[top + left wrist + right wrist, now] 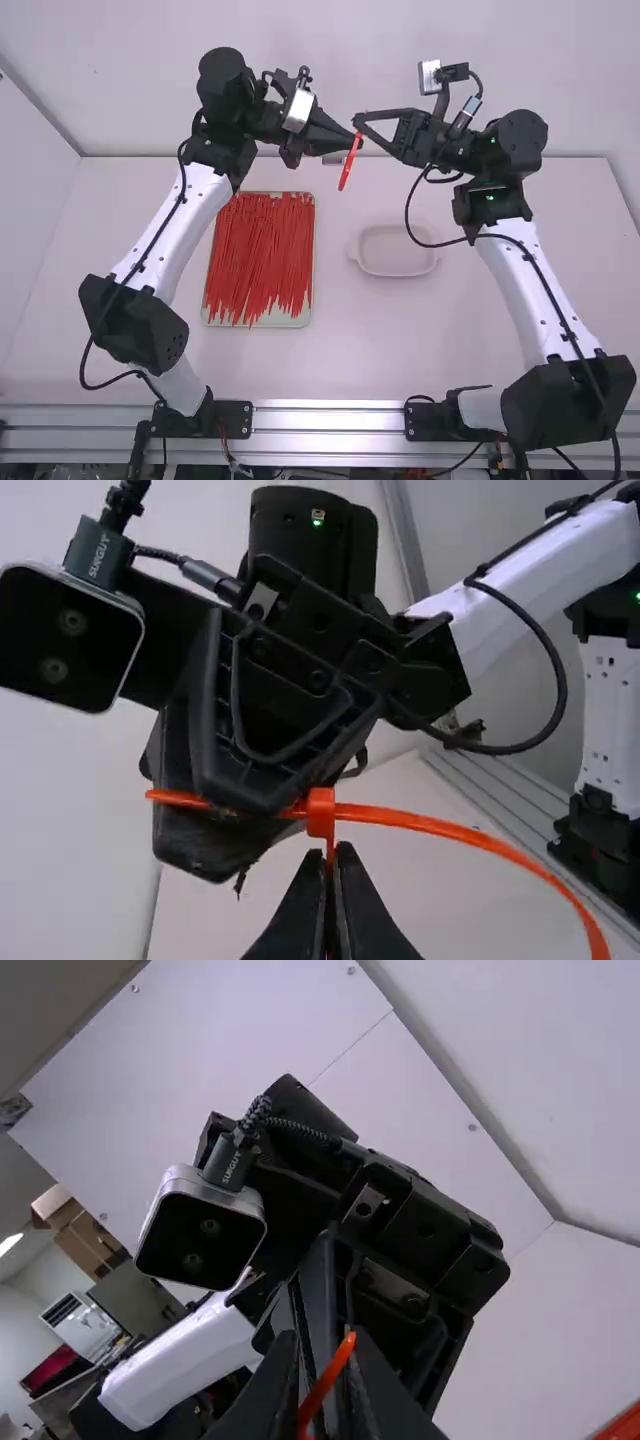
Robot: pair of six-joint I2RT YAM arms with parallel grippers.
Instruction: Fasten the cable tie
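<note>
High above the table's far middle my two grippers meet tip to tip on one red cable tie (pixel 347 168). The left gripper (pixel 348 138) comes from the left and the right gripper (pixel 362 128) from the right. A short loop of the tie hangs below them. In the left wrist view my left gripper (pixel 328 865) is shut just under the tie's head, and the orange strap (pixel 450 828) runs sideways through the head and curves away. In the right wrist view my right gripper (pixel 318 1390) is shut on a thin red strip of the tie (pixel 333 1370).
A pale tray (pixel 311 310) heaped with dozens of loose red cable ties (pixel 260 258) lies on the table left of the middle. An empty white dish (pixel 395 270) with small handles sits to its right. Both are well below the grippers.
</note>
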